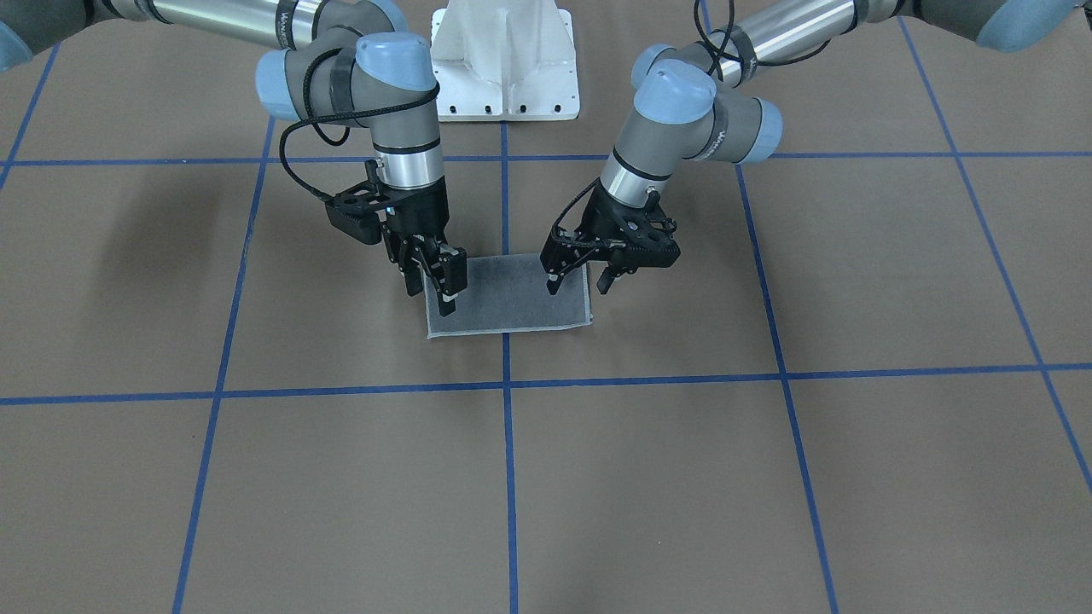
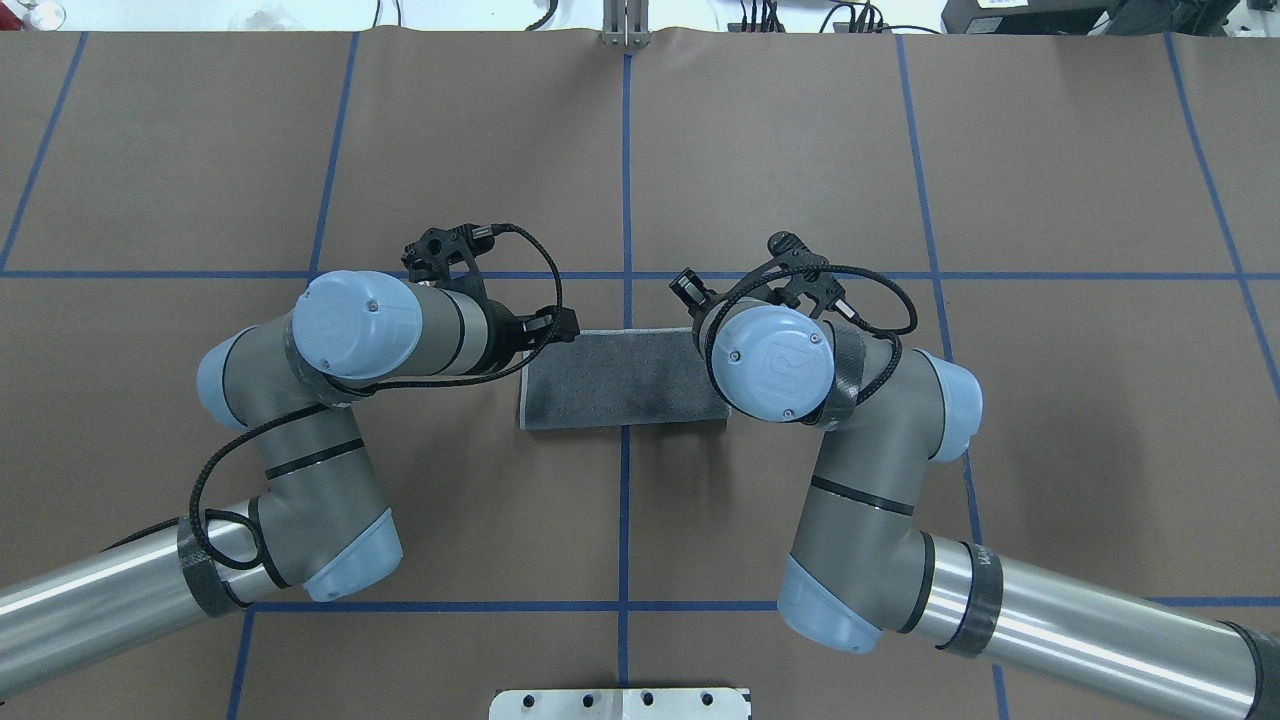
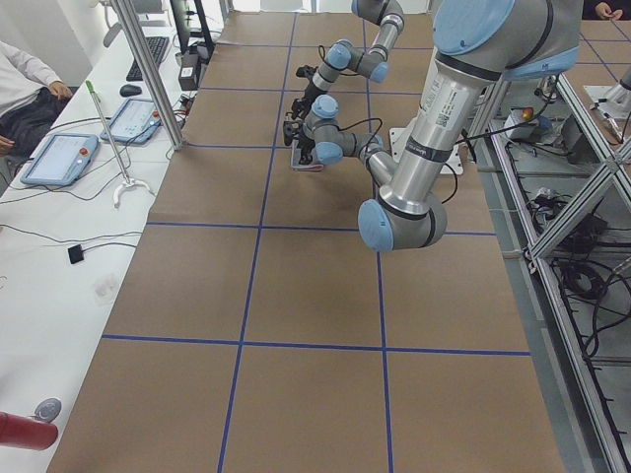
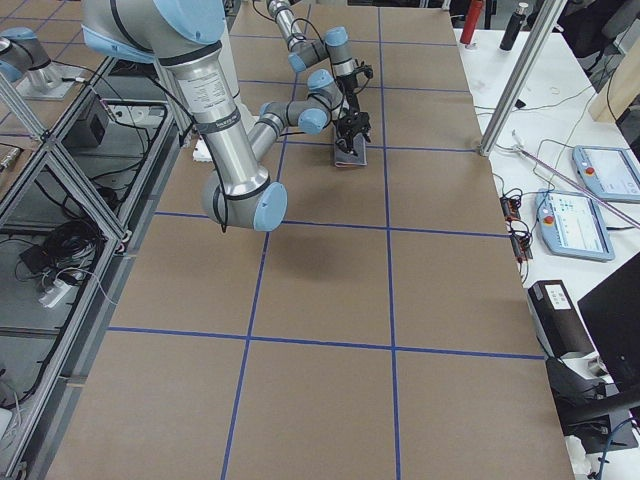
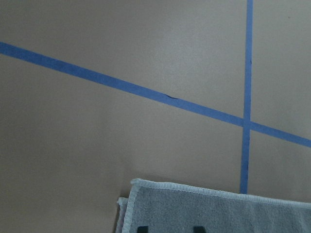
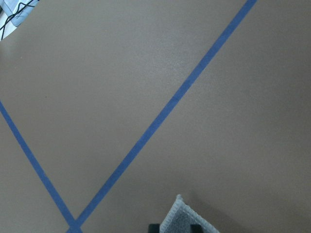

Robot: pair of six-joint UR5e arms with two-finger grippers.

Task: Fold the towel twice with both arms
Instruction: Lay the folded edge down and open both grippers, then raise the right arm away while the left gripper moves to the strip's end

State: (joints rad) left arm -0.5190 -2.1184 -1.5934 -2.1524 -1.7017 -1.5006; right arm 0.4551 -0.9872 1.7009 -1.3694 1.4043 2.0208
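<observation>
The towel lies flat on the brown table as a grey rectangle folded in half, with a light stitched border; it also shows in the overhead view. My left gripper hangs open over the towel's end on the robot's left, its fingertips just above the cloth. My right gripper is open at the opposite end, and a towel corner sits below its fingertips. In the overhead view both grippers are partly hidden under the wrists.
The white pedestal base stands at the table's robot side. Blue tape lines grid the brown table cover. A side bench with tablets and cables runs along the far edge.
</observation>
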